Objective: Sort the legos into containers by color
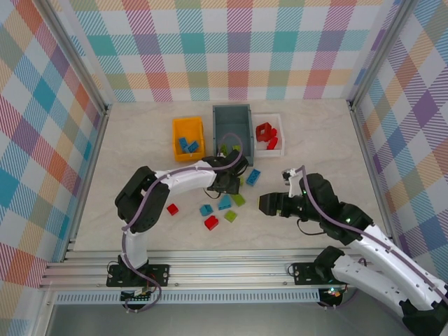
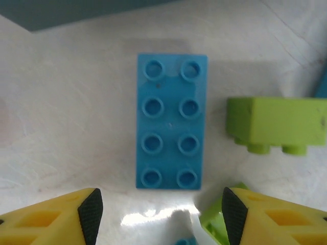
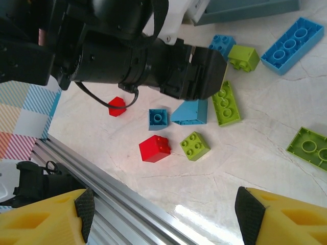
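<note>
Loose legos lie in front of three containers: an orange-yellow bin (image 1: 178,131) with blue bricks, a grey-blue bin (image 1: 232,120), and a white tray (image 1: 278,126) with red bricks. My left gripper (image 1: 231,183) (image 2: 161,217) is open just short of a long blue eight-stud brick (image 2: 171,121) (image 1: 253,176), nothing between its fingers. A lime green brick (image 2: 276,125) lies on its side to that brick's right. My right gripper (image 1: 264,204) (image 3: 167,214) hangs open and empty over the near table. Ahead of it lie a red brick (image 3: 155,148) and a lime green four-stud brick (image 3: 194,145).
Further bricks lie scattered: a small red one (image 1: 172,208), blue ones (image 1: 206,209) (image 1: 225,203), green ones (image 1: 239,199) (image 1: 230,215). The left arm's black wrist (image 3: 153,66) crosses the right wrist view. An aluminium rail (image 3: 102,178) borders the table's near edge.
</note>
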You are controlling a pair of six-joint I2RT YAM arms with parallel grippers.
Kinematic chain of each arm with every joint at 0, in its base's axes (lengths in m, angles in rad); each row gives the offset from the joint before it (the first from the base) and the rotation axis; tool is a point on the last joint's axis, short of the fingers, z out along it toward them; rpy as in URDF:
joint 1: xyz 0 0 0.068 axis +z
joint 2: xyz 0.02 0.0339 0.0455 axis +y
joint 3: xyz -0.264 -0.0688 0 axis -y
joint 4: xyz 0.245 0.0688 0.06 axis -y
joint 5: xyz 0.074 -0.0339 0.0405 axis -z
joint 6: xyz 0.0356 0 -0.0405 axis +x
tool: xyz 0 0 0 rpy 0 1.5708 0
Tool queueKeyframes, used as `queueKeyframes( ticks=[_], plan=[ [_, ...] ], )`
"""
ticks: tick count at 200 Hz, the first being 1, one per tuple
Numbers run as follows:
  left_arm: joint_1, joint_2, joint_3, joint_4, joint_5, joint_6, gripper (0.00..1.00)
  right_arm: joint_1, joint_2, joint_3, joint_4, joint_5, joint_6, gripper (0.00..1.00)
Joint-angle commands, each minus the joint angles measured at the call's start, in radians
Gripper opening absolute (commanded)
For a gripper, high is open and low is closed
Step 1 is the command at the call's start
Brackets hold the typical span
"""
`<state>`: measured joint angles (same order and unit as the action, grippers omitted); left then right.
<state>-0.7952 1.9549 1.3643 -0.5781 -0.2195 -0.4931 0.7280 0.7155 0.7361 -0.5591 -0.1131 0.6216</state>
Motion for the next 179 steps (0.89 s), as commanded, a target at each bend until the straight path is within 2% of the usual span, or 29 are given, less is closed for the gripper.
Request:
queueKeyframes(
  ticks=[1, 55, 78, 99, 126, 161, 179],
  plan=[
    [0.018, 0.039, 0.052, 0.014, -0.044, 0.041, 0.63, 0.005, 0.027, 0.04, 0.041, -0.024, 0.013, 0.75],
    [0.043, 0.104, 0.112, 0.021, -0.011, 0.074, 0.54, 0.005, 0.041, 0.044, 0.04, -0.026, 0.017, 0.74],
    [0.043, 0.111, 0.119, 0.015, -0.018, 0.079, 0.39, 0.005, 0.035, 0.037, 0.037, -0.02, 0.019, 0.74],
    [0.041, 0.086, 0.087, 0.021, -0.022, 0.07, 0.37, 0.004, 0.035, 0.037, 0.04, -0.019, 0.021, 0.74],
    [0.035, 0.005, 0.007, 0.023, -0.046, 0.061, 0.34, 0.005, 0.037, 0.044, 0.042, -0.015, 0.018, 0.73],
    [0.036, -0.219, -0.11, -0.039, -0.08, 0.009, 0.32, 0.005, 0.052, 0.064, 0.038, -0.02, -0.013, 0.73],
    [0.08, -0.318, -0.12, -0.091, -0.057, 0.008, 0.33, 0.014, 0.078, 0.072, 0.067, -0.037, -0.05, 0.72]
  ],
)
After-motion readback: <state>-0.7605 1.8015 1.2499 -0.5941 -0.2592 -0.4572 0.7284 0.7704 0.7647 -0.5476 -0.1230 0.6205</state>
